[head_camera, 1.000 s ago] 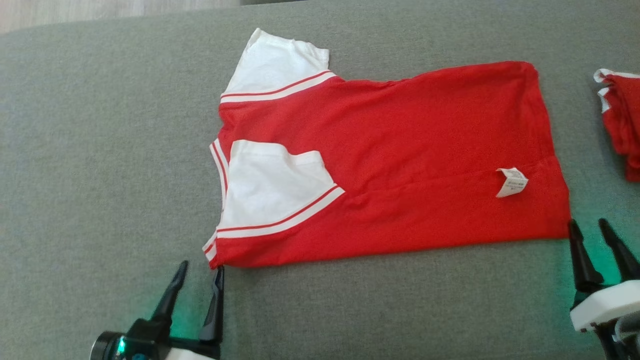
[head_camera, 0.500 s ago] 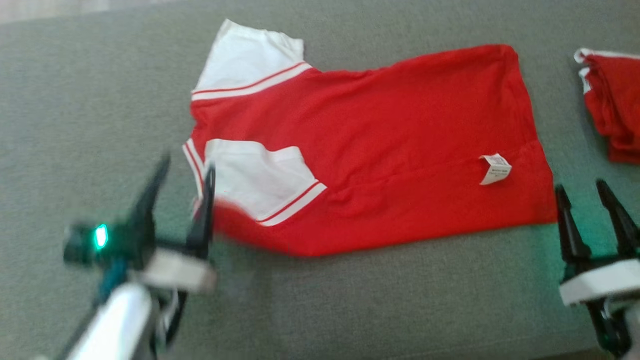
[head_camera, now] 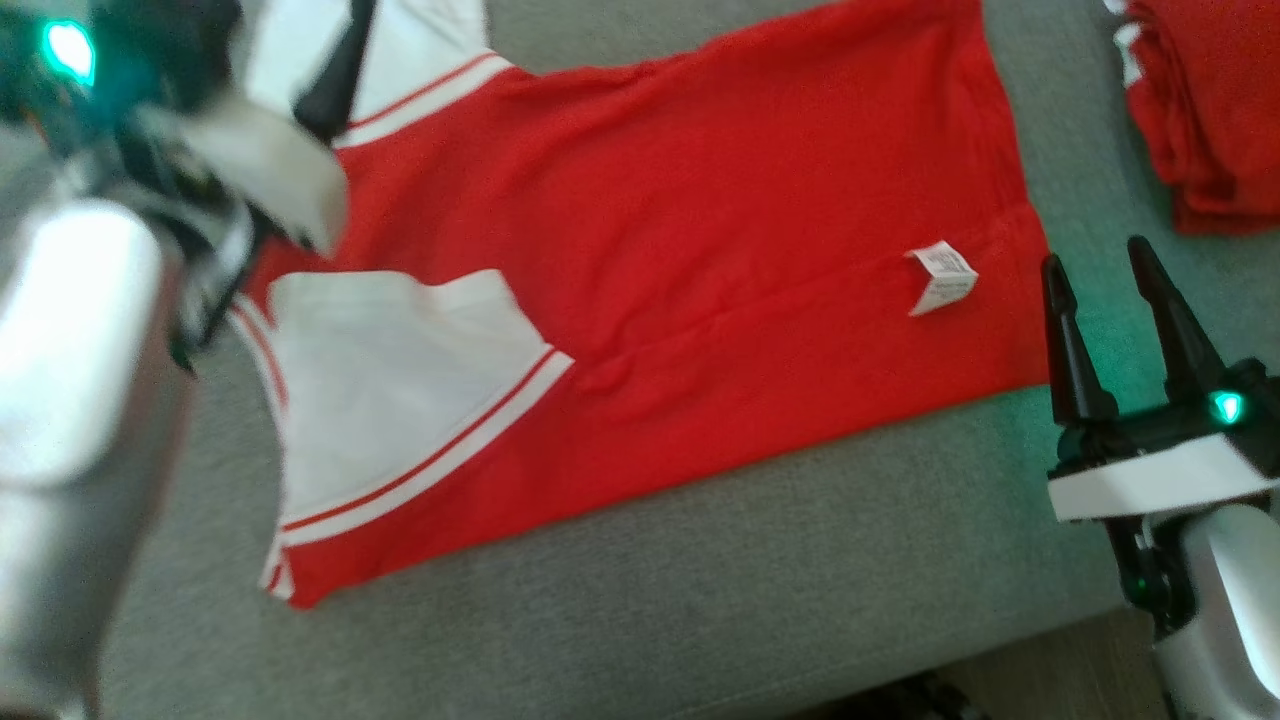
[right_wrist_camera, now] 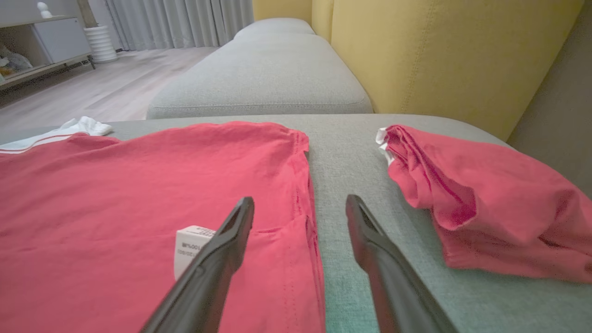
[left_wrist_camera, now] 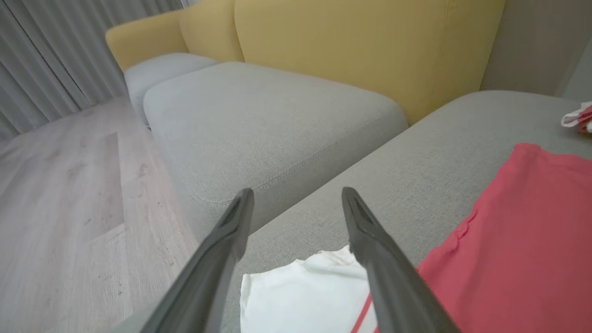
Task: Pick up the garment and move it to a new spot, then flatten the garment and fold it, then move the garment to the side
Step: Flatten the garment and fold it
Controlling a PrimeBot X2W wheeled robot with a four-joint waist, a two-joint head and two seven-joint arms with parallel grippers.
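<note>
The garment (head_camera: 700,230) is a red shirt with white sleeves and a white label (head_camera: 940,278), spread flat on the grey cushion (head_camera: 780,560). Its near sleeve (head_camera: 400,380) lies folded over the body. My left gripper (left_wrist_camera: 296,194) is open and empty above the far white sleeve (left_wrist_camera: 300,296); in the head view one of its fingers (head_camera: 335,70) shows, blurred, at the top left. My right gripper (head_camera: 1093,255) stands open and empty just beside the hem's near corner, seen also in the right wrist view as right gripper (right_wrist_camera: 299,200) next to the label (right_wrist_camera: 189,245).
A second red garment (head_camera: 1210,110) lies bunched to the right, close to my right gripper. The yellow sofa back (right_wrist_camera: 439,55) rises behind another grey seat (left_wrist_camera: 259,115). The wooden floor (left_wrist_camera: 55,185) lies beyond the cushion's far left edge. The cushion's front edge (head_camera: 1000,650) is near.
My left arm has swung from the garment's near collar corner up to the far white sleeve. The right gripper stays by the hem. The head camera has shifted, sliding the scene up and left.
</note>
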